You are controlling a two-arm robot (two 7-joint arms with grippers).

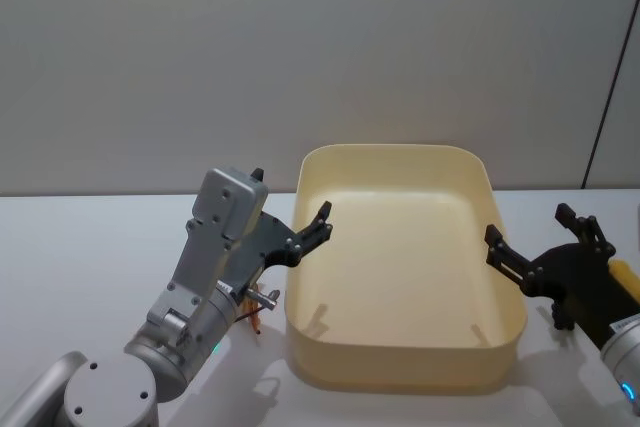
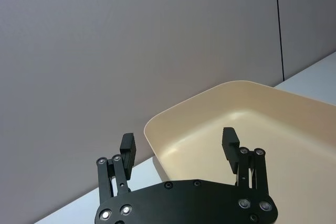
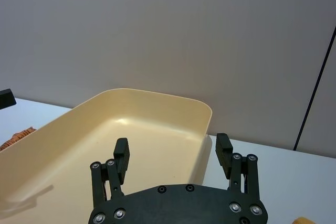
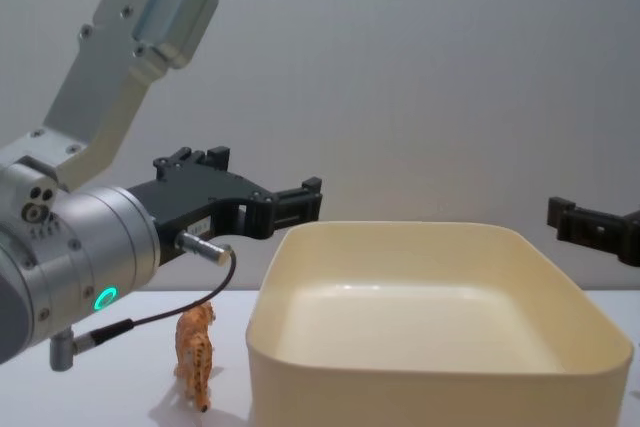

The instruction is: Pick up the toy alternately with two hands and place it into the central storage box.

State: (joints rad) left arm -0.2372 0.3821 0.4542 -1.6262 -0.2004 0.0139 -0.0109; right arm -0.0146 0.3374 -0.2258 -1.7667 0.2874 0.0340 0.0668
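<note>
The central storage box (image 1: 400,363), a large cream tub, stands in the middle of the table, its bare floor showing in the head view. A small orange tiger toy (image 4: 195,351) stands on the table just left of the box, under my left arm; it also shows as the tiger (image 1: 258,315). My left gripper (image 1: 292,197) hovers open over the box's left rim, nothing between its fingers (image 2: 127,148). My right gripper (image 1: 528,223) hangs open at the box's right rim, also holding nothing. A yellow toy (image 1: 626,283) lies right of it, partly hidden by the arm.
White table all around the box, with a plain grey wall behind. A thin black cable (image 4: 165,315) loops from my left wrist down near the tiger. A dark vertical strip (image 1: 610,87) runs down the wall at the far right.
</note>
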